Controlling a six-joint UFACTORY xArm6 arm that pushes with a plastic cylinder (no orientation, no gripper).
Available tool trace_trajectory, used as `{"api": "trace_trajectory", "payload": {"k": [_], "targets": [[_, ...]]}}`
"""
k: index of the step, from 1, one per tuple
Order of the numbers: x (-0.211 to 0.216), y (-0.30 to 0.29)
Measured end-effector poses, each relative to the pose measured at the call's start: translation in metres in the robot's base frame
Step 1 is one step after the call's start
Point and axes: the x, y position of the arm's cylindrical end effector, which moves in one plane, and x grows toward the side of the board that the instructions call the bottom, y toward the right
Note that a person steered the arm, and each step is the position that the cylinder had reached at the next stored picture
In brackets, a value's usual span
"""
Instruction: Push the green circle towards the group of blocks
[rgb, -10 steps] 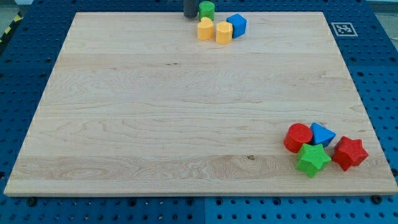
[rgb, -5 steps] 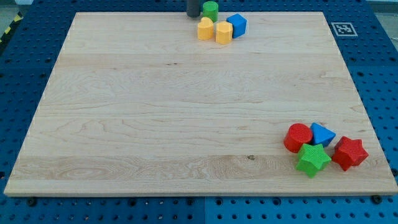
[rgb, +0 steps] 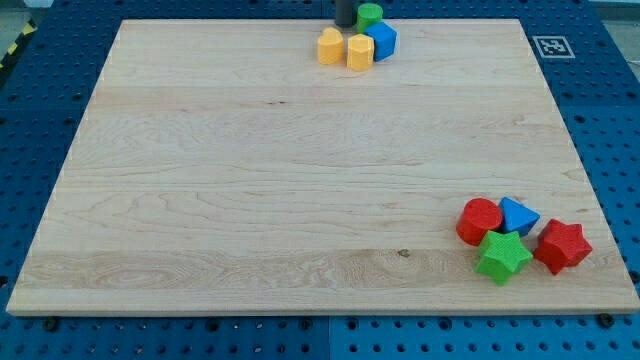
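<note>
Sat at the counter's top edge: green circle, touching the blue block, just above two yellow blocks. My tip just left of it, touching (no jaws, only a rod).

We see a pale wooden desk resting on a blue perforated base. At the view's top edge lie the green circle, a blue block touching it, and two yellow blocks side by side. Near the view's bottom right, a red cylinder, a blue triangle, a green star and a red star cluster together. A black-and-white marker sits at the top right corner.
</note>
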Motion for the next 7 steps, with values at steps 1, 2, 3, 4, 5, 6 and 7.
{"api": "trace_trajectory", "payload": {"k": [1,2,3,4,5,6,7], "targets": [[-0.002,0.016],[0.0,0.03],[-0.003,0.046],[-0.003,0.059],[-0.003,0.089],[-0.003,0.135],[-0.003,0.137]]}}
